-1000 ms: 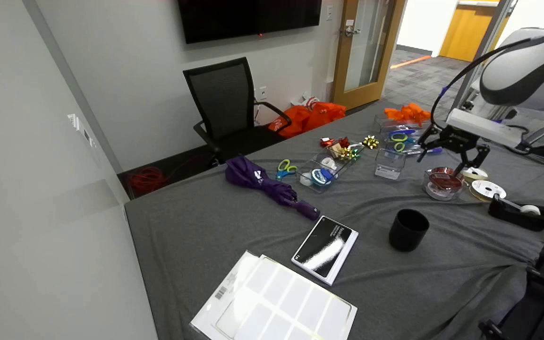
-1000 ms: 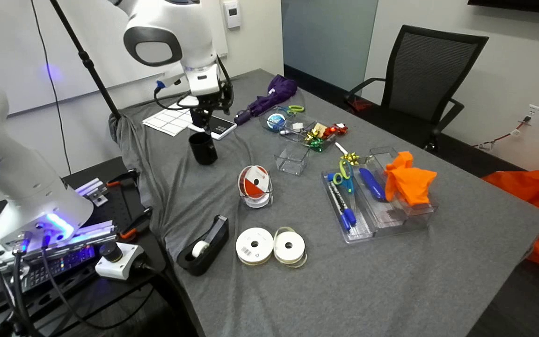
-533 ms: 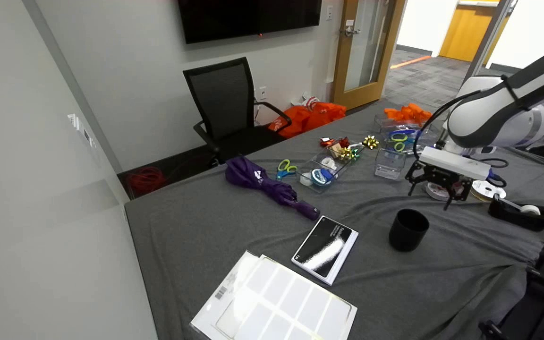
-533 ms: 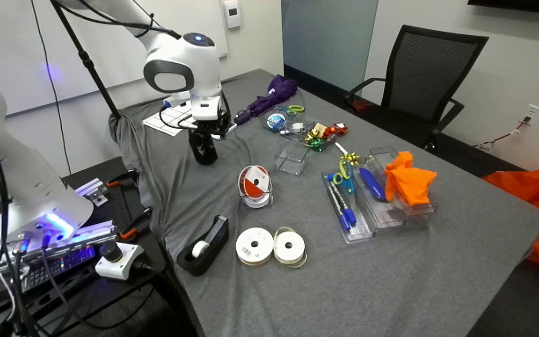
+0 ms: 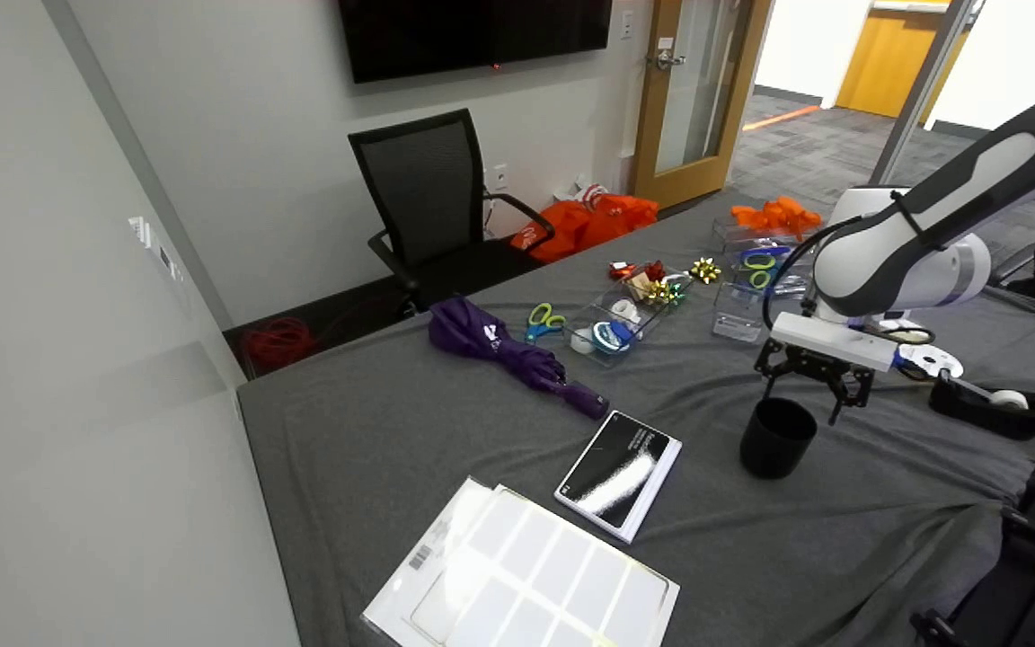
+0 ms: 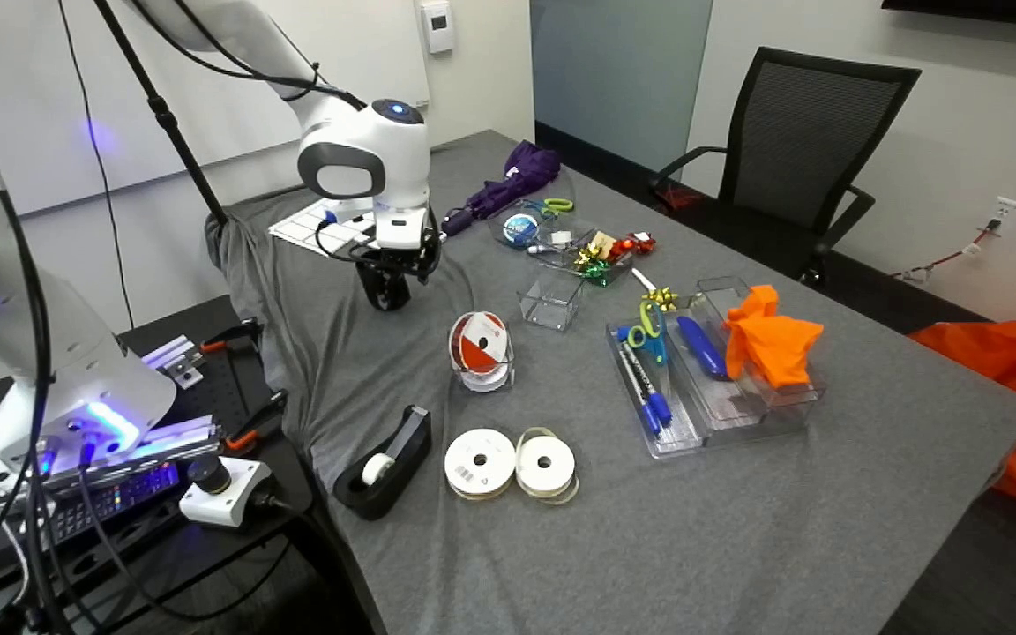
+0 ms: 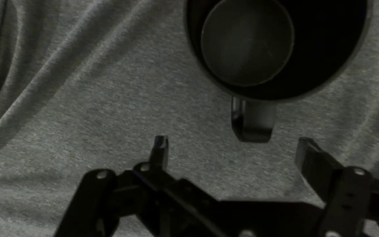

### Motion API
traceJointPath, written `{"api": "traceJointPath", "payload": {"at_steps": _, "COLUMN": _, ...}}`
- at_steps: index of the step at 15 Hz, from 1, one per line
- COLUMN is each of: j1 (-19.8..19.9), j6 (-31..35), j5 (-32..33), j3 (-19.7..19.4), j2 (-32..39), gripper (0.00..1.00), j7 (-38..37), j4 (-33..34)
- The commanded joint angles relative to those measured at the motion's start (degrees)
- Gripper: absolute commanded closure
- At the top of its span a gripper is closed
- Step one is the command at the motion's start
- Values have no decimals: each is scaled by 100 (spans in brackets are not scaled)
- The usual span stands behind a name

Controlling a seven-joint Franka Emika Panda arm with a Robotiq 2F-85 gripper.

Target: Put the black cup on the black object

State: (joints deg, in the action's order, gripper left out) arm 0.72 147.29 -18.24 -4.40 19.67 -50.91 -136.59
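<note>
2 jaws wide apart, lower than before, nearer the unmoved black cup (image 5: 774, 444)

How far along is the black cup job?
Done: the gripper is open near the black cup.
In hand: likely grasp alignment; the wrist view shows the handle between the fingertips, nothing gripped.
Left: grasp, lift, place; the cup stands on the cloth, apart from the black object.

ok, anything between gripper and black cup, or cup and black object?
Nothing visible: in the wrist view the open gripper faces the handle of the black cup; in an exterior view only gray cloth separates cup and black object.
</note>
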Motion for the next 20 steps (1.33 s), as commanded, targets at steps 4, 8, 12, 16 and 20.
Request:
{"api": "traceJointPath", "payload": {"at_steps": 4, "j1": 30, "j6": 87, "j5": -158, "j3": 112, "j2": 399, "gripper": 0, "j7": 324, "j4": 168}}
{"api": "traceJointPath", "payload": {"at_steps": 8, "j1": 119, "j6": 192, "j5": -411, "j3": 281, "j2": 379, "gripper": 25, "j7": 801, "j4": 70}}
{"api": "traceJointPath", "payload": {"at_steps": 12, "j1": 125, "j6": 328, "j5": -738, "j3": 368, "j2": 316, "gripper": 47, "j7": 1292, "j4": 14}}
{"api": "traceJointPath", "payload": {"at_steps": 16, "j1": 84, "j6": 392, "j5": -849, "j3": 331, "j2": 317, "gripper": 75, "j7": 1483, "j4": 3}}
{"api": "traceJointPath", "payload": {"at_steps": 20, "j1": 0, "j6": 690, "j5": -740, "j3": 198, "j2": 162, "gripper": 99, "j7": 1355, "j4": -227}}
